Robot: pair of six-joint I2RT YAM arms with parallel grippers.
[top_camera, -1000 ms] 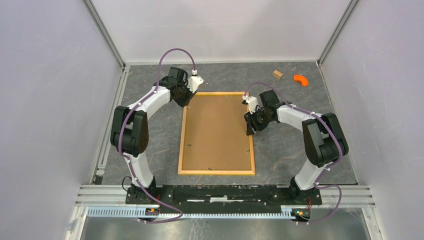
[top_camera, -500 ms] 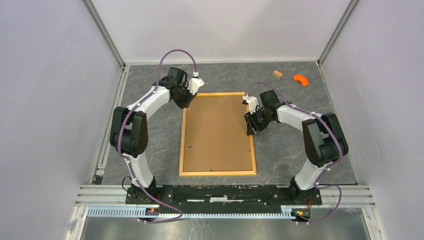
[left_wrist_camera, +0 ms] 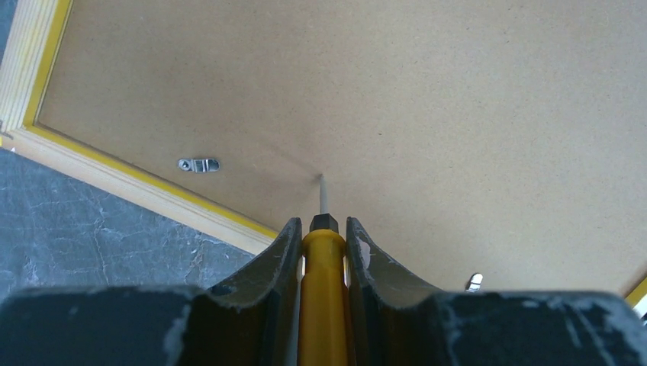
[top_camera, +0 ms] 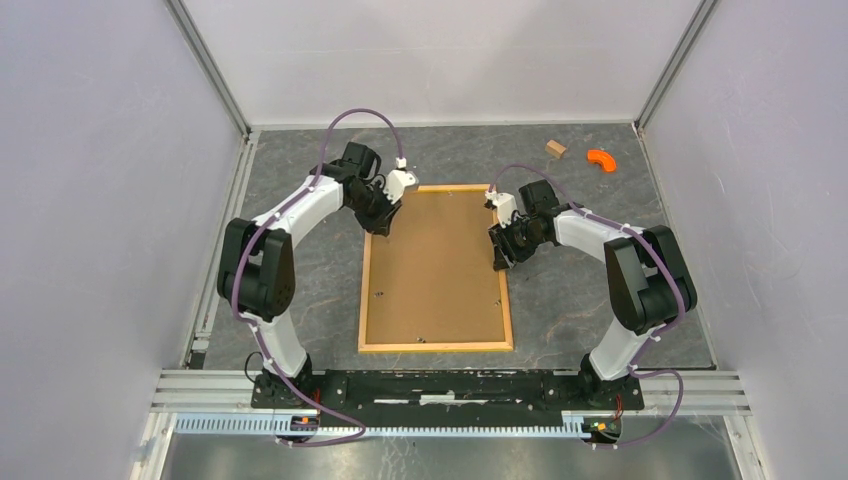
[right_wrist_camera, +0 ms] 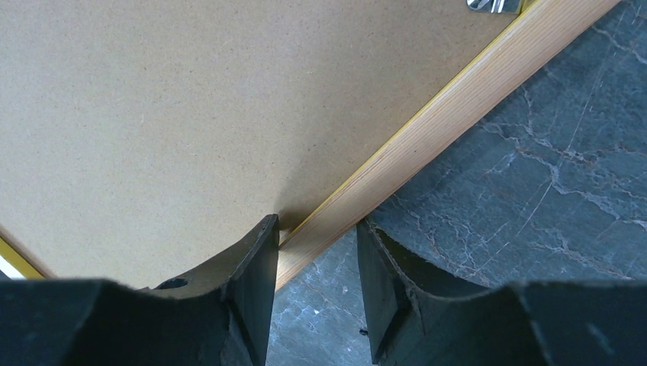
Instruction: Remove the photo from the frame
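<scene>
Left pincer: clenched on screwdriver; tip ahead, touching board.
Right pincer: astride frame rail; grip cannot be told.
Frame: back up, on table.

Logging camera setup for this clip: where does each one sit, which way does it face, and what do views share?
Top external: above and behind the bases, looking down at the table; both arms show, left gripper and right gripper at the frame.
Left wrist: on the left arm, facing the backing board; its fingers clamp a yellow screwdriver.
Right wrist: on the right arm, facing down; its fingers straddle the frame's right rail.
Shared: all three show the backing board.
</scene>
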